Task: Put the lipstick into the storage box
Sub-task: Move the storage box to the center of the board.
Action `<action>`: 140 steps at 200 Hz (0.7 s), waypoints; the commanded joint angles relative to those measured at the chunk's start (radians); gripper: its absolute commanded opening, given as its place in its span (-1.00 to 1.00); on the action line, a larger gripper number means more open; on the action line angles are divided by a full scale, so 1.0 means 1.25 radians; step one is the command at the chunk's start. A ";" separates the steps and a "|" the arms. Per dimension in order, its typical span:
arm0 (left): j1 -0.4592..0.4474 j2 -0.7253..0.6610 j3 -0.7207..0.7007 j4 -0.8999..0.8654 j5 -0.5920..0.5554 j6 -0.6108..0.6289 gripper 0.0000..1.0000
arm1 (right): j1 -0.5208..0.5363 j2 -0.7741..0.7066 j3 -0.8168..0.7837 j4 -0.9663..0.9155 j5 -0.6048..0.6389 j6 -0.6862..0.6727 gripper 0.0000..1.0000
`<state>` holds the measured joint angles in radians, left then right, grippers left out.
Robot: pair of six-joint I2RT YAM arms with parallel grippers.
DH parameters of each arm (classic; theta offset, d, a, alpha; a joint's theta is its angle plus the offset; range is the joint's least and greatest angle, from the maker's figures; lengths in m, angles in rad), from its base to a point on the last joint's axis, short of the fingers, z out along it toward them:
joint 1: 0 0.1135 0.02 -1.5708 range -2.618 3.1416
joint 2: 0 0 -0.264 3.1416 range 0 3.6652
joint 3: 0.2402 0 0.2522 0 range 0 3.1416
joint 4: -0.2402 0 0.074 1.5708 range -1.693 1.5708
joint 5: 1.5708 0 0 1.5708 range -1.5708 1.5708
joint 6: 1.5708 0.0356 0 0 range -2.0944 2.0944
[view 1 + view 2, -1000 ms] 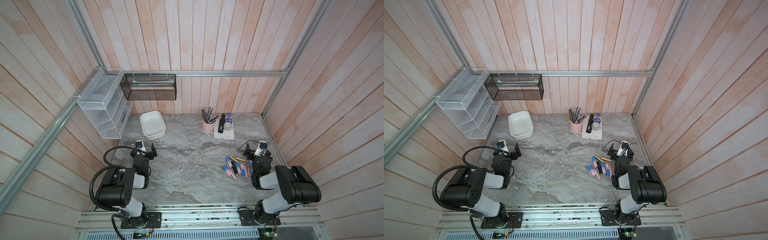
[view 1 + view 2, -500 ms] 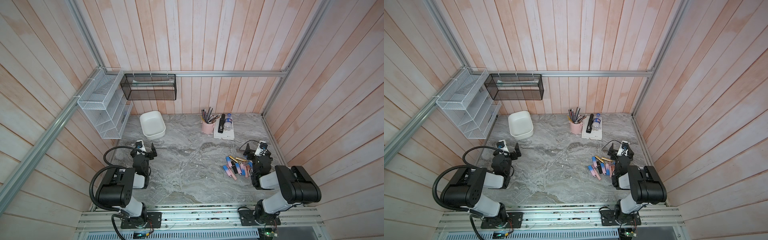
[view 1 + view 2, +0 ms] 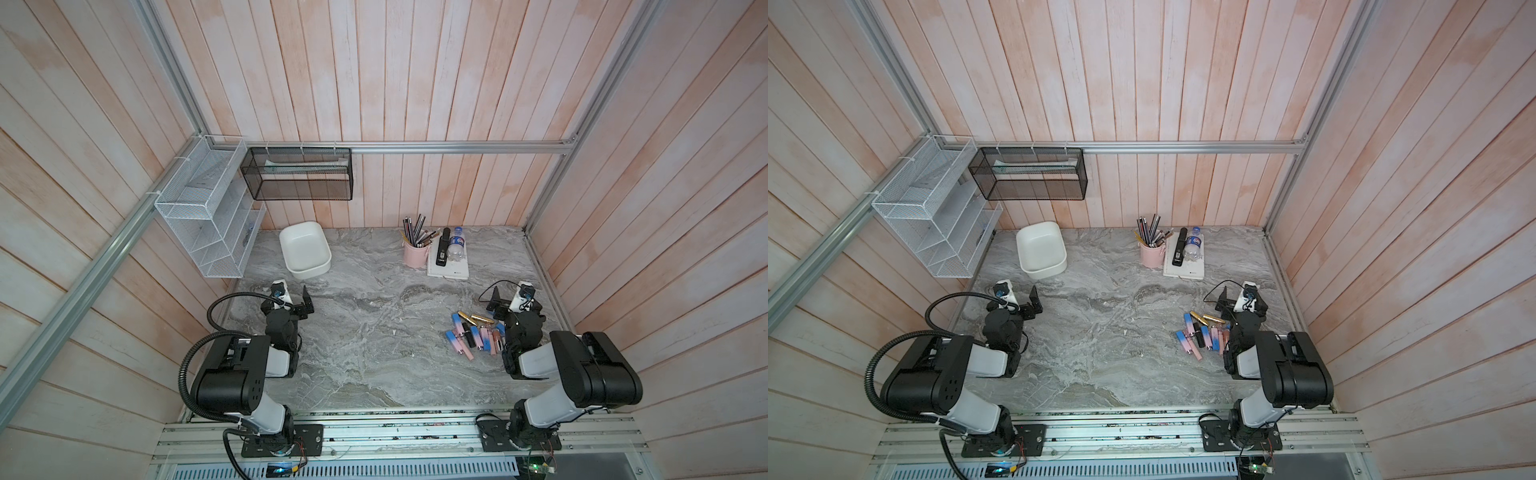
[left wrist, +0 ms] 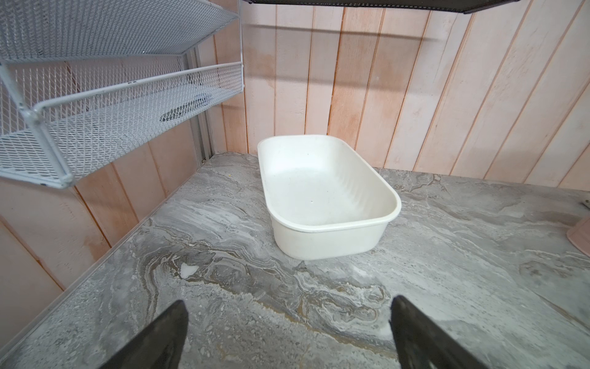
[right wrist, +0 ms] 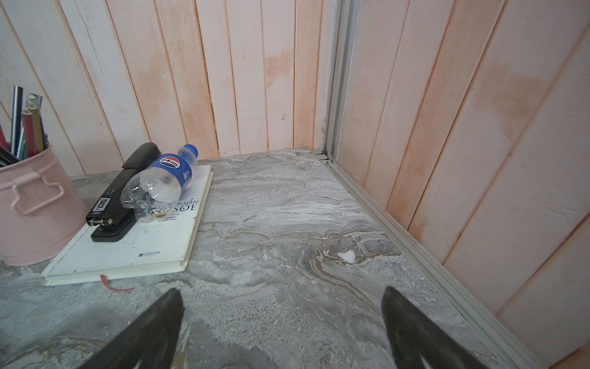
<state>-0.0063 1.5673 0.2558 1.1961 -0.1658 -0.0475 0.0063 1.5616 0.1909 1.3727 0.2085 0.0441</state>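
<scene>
The storage box [image 3: 310,272] [image 3: 1044,272] is a shallow white tub at the back left of the marble table, with nothing in it; the left wrist view shows it [image 4: 325,242] straight ahead. Several lipsticks [image 3: 473,335] [image 3: 1204,335], pink-and-blue, gold and black tubes, lie in a loose heap at the right. My left gripper [image 3: 289,301] [image 3: 1014,303] [image 4: 289,303] hovers open just in front of the box, nothing between its fingers. My right gripper [image 3: 515,305] [image 3: 1241,305] [image 5: 281,293] is open over bare table; the heap lies beside its wrist, out of the right wrist view.
A pink pen cup [image 3: 415,257] [image 5: 28,207] stands at the back. Beside it a white book [image 3: 451,272] [image 5: 134,246] carries a black stapler [image 5: 121,198] and a plastic bottle [image 5: 159,182]. A white wire rack [image 3: 208,216] and a black mesh basket [image 3: 297,176] hang over the back left.
</scene>
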 commanded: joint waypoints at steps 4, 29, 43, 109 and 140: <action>-0.021 -0.015 0.008 -0.006 -0.033 0.022 1.00 | 0.024 0.012 -0.016 0.061 0.020 -0.028 0.96; -0.053 -0.081 0.055 -0.140 -0.057 0.063 1.00 | 0.043 -0.004 -0.043 0.091 0.040 -0.054 0.96; -0.068 -0.120 0.109 -0.260 -0.049 0.081 1.00 | 0.044 -0.011 -0.051 0.105 0.056 -0.050 0.96; -0.073 -0.119 0.352 -0.579 -0.066 -0.012 1.00 | 0.215 -0.144 0.118 -0.252 0.288 -0.180 0.96; -0.034 -0.010 0.534 -0.792 0.015 -0.105 0.96 | 0.266 -0.191 0.283 -0.592 0.301 -0.106 0.96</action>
<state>-0.0898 1.4628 0.7921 0.4969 -0.2092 -0.0608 0.3107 1.3640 0.4198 1.0245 0.5125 -0.1242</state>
